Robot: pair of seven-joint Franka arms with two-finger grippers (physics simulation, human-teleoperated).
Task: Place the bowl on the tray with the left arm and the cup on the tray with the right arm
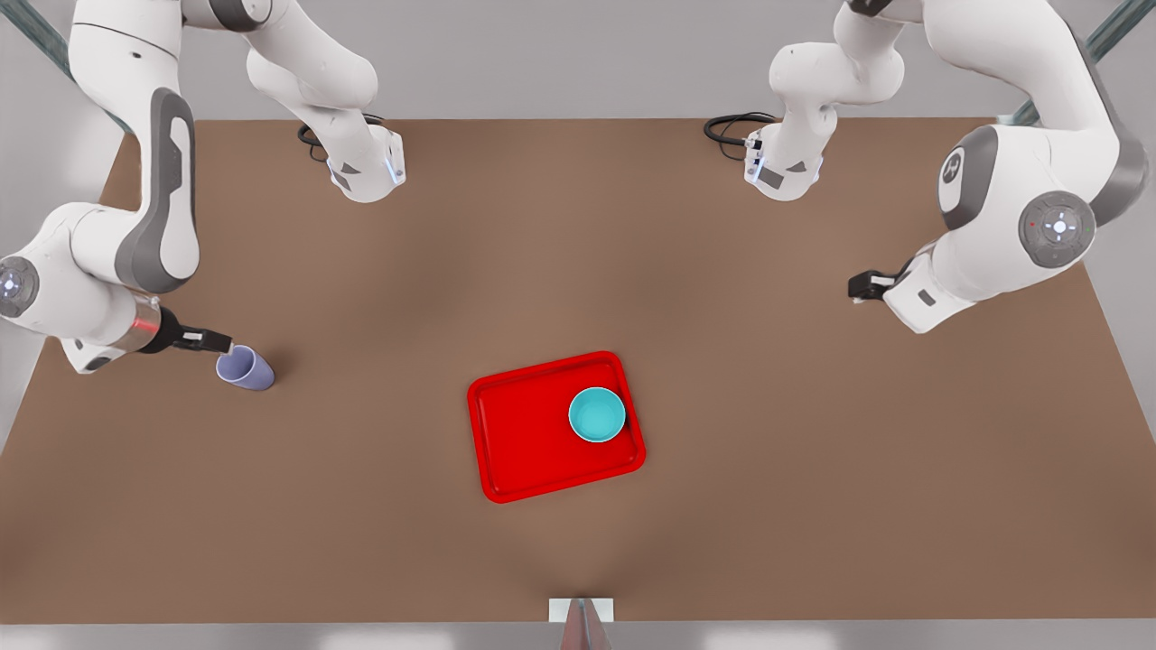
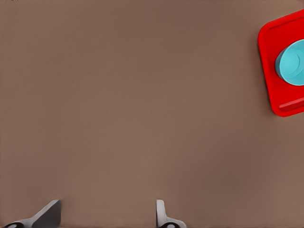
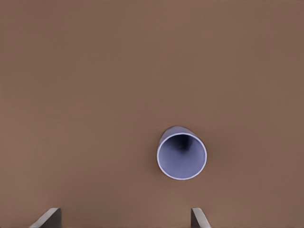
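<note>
The red tray (image 1: pixel 524 451) lies flat on the brown counter (image 1: pixel 768 506), near the middle of its width and closer to the counter's front edge than to its back edge, turned a little askew to those edges. The teal bowl (image 1: pixel 597 414) sits upright inside the tray, by the middle of the side toward the front view's right, close to the rim on that side only; the left wrist view shows the same bowl (image 2: pixel 292 64) resting by the middle of the tray's side. The lavender cup (image 1: pixel 244 368) stands on the bare counter well apart from the tray, toward the counter's edge on the front view's left, its open mouth facing up. The right gripper (image 1: pixel 217 341) hangs above the counter just beside the cup's rim, and in the right wrist view its fingers (image 3: pixel 47 218) are spread wide apart with nothing between them, the cup (image 3: pixel 182 153) lying ahead of them and nearer one finger than the other. The left gripper (image 1: pixel 858 287) is held over the counter near the edge on the front view's right, well away from the tray; in its wrist view the fingers (image 2: pixel 47 214) are parted and empty over bare counter.
</note>
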